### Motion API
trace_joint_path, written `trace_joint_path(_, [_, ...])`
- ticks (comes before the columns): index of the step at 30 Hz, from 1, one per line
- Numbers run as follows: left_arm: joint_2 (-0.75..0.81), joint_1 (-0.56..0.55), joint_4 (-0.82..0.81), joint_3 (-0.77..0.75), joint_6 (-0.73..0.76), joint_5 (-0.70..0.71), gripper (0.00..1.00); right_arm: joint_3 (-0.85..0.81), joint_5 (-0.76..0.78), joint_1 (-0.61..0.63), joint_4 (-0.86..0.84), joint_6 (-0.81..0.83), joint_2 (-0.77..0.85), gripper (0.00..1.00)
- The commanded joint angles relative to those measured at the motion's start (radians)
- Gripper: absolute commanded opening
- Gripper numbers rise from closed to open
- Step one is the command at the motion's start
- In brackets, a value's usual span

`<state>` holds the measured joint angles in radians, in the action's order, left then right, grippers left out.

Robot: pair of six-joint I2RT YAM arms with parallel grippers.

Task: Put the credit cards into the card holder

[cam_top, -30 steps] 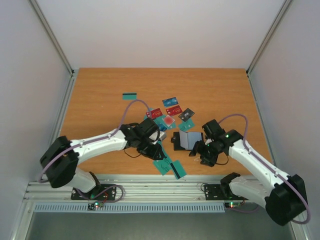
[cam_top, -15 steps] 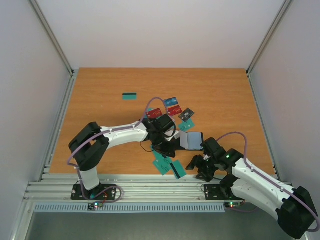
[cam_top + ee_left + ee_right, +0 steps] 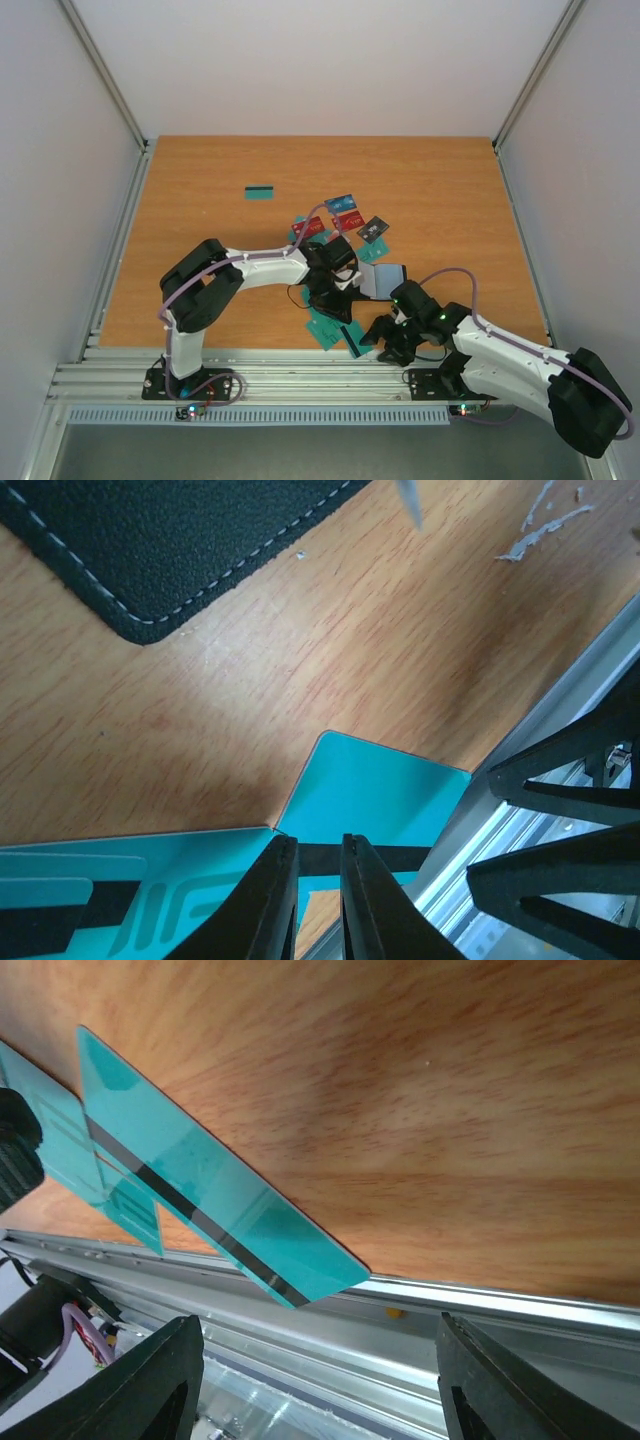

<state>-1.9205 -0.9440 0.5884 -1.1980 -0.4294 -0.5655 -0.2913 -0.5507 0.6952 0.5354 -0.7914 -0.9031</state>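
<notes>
Cards [image 3: 325,332] are lying at the near edge of the table [image 3: 200,220], near the holder [image 3: 384,279], while the left gripper [image 3: 318,846], nearly closed with its grip unclear, and the empty, wide-open right gripper [image 3: 320,1365] are risking knocking the overhanging card [image 3: 210,1190] off.

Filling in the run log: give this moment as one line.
left gripper: jaws nearly closed over striped teal card | right gripper: jaws open near overhanging teal card | card holder: lying open

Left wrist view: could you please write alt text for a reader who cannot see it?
The left tool, fingers nearly together, is poised over a black-striped teal card at the wooden table's near edge. A stitched black card holder's corner lies beyond.
</notes>
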Motion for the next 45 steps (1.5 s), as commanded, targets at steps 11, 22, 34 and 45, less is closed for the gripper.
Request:
trace_joint_path(11, [-0.063,-0.022,-0.042,0.033,0.002,-0.027,0.14,0.053,-0.018,0.075,-0.282,-0.059,-0.146,0.59])
trace_joint_path(22, [-0.075,-0.022,-0.078,0.088,0.007,-0.042,0.14,0.088,0.002,0.075,-0.401,-0.091,-0.196,0.51])
trace_joint_path(34, [-0.074,-0.022,-0.097,0.108,0.02,-0.066,0.14,0.041,0.029,0.075,-0.348,-0.083,-0.149,0.33])
trace_joint_path(45, [-0.034,-0.022,-0.138,0.132,-0.015,-0.122,0.14,-0.038,0.06,0.076,-0.24,-0.044,-0.105,0.26])
